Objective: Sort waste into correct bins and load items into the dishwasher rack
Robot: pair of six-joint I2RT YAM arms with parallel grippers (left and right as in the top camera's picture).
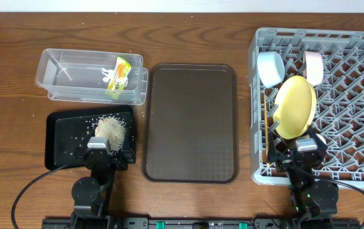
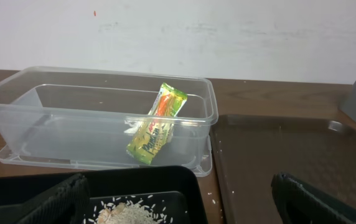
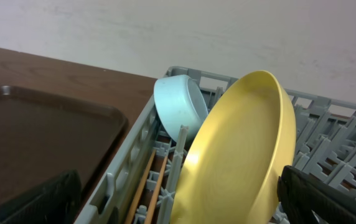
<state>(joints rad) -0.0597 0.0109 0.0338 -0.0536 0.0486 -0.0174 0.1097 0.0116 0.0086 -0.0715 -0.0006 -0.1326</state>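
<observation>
The green-and-yellow wrapper [image 1: 119,75] [image 2: 158,124] lies in the clear tub [image 1: 61,70] [image 2: 53,112]. The rice heap [image 1: 111,127] [image 2: 128,214] sits in the black tray [image 1: 61,137] [image 2: 165,180]. My left gripper [image 1: 99,145] [image 2: 184,208] is open and empty over the tray, with the rice well below its fingers. In the grey rack [image 1: 360,95] [image 3: 122,180] the yellow plate [image 1: 295,107] [image 3: 240,149] stands on edge. So do the light blue bowl [image 1: 270,67] [image 3: 175,106] and a pale vessel [image 1: 314,65], either the cup or the white bowl. The chopsticks [image 1: 273,127] [image 3: 150,183] lie along the rack's left wall. My right gripper [image 1: 301,141] [image 3: 184,208] is open, just in front of the plate.
The dark brown serving tray [image 1: 190,121] [image 2: 277,155] [image 3: 35,130] lies between the bins and the rack. Stray rice grains are scattered in the black tray and on the wood beside it. The rack's right half holds only pegs.
</observation>
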